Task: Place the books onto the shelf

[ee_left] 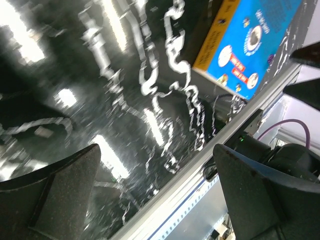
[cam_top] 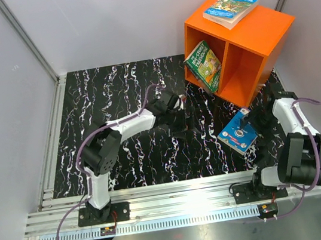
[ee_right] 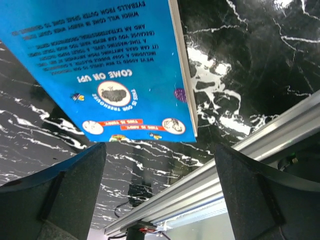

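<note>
right hand spread above a blue book

the right hand [ee_right: 159,147] has its fingers wide apart with nothing clamped. the blue book [ee_right: 115,65] lies on the black marbled worktop [cam_top: 120,90] just ahead of them. the left hand [ee_left: 157,150] is likewise spread and empty (out over mid-worktop). further back, the orange shelf [cam_top: 256,33] has a green book [cam_top: 204,66] leaning in its left compartment and a colourful paperback [cam_top: 231,7] flat on its top.

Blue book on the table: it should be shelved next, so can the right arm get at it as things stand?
Probably yes: the right claw hangs open just over the blue book, nothing between them.
</note>
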{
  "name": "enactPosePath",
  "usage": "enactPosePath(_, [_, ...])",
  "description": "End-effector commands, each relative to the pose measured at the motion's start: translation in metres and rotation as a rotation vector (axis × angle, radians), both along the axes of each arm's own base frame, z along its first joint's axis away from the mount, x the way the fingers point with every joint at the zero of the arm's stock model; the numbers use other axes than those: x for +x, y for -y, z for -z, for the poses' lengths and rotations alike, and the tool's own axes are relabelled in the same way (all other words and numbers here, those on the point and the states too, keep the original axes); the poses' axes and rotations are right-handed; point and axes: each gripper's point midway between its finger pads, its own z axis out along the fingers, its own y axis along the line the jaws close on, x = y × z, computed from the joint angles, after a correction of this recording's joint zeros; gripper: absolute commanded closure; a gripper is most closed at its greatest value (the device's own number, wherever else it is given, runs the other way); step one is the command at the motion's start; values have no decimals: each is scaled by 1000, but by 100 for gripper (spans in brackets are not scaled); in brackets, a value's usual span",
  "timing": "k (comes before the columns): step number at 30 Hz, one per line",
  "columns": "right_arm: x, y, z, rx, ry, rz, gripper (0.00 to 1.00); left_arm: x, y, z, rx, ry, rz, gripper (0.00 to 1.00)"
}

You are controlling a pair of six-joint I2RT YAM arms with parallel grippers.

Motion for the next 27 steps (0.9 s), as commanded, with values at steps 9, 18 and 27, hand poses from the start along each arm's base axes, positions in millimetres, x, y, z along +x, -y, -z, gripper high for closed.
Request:
enactPosePath(9, [4,-1,49,24,-27,-10,8,15,-26,-30,-57,68,-52,1])
enactPosePath(18, [4,-7,78,63,-49,8,52,4,-45,-20,-10,52,-55,2])
enactPosePath(27, [-8,-24,82,139,-11,-29,100,6,-48,-20,-6,48,-66,2])
